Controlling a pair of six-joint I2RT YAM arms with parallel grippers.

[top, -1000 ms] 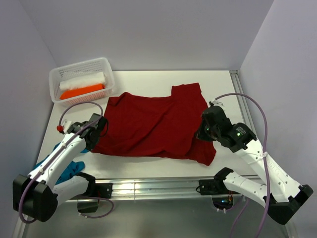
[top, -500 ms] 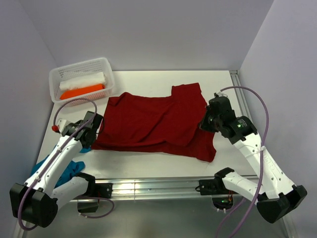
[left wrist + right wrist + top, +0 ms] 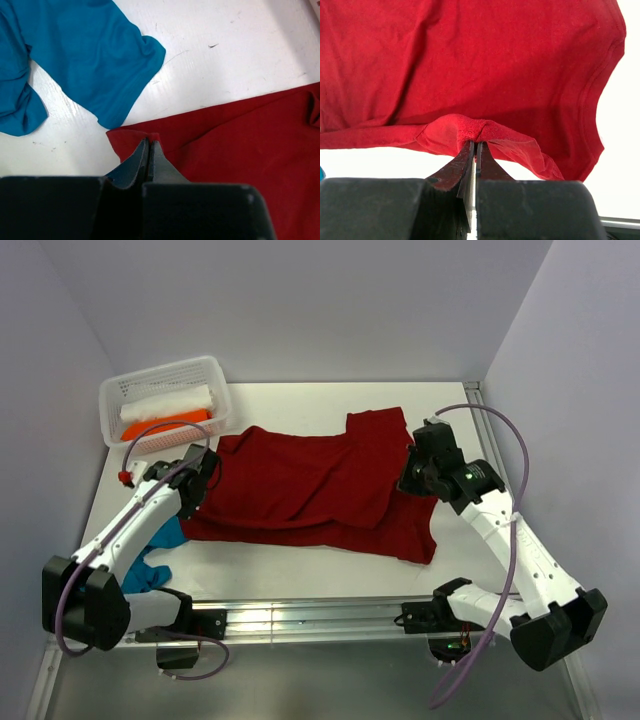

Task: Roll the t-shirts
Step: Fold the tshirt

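The dark red t-shirt lies spread across the middle of the table, its near hem folded up over itself. My left gripper is shut on the shirt's left corner. My right gripper is shut on a bunched fold of the shirt's near hem, toward its right end, and holds it lifted off the table. The teal blue t-shirt lies crumpled at the near left, partly under my left arm; it also shows in the left wrist view.
A white perforated basket at the back left holds a white roll and an orange roll. A metal rail runs along the near table edge. Grey walls close in the back and both sides.
Both grippers have moved away from the near edge, carrying the shirt's near hem with them. The hem is now folded further over the shirt's body.
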